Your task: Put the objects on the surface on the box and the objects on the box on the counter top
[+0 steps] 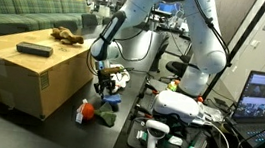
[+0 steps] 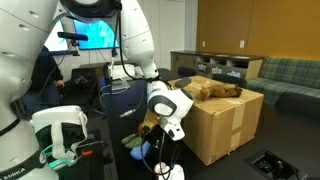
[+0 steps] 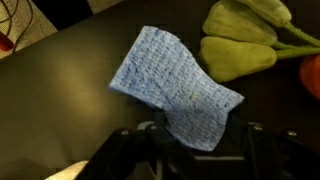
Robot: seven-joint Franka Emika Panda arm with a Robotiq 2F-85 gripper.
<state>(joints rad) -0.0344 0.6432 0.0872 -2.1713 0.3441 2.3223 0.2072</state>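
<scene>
I am picking the blue cloth [image 3: 175, 85] off the counter top [image 3: 60, 100], my gripper [image 3: 195, 142] half-wide astride its near edge, grip unclear, and next comes pinching, lifting and carrying it to the box [image 1: 32, 73].

On the box [image 1: 31, 78] lie a slim device [image 1: 35, 49] and, behind it, a soft toy [image 1: 68, 37]. On the worktop [image 3: 60, 80], a cloth [image 3: 175, 90] lies left of a stuffed plant [image 3: 240, 45] (wrist view), just beside it.
</scene>
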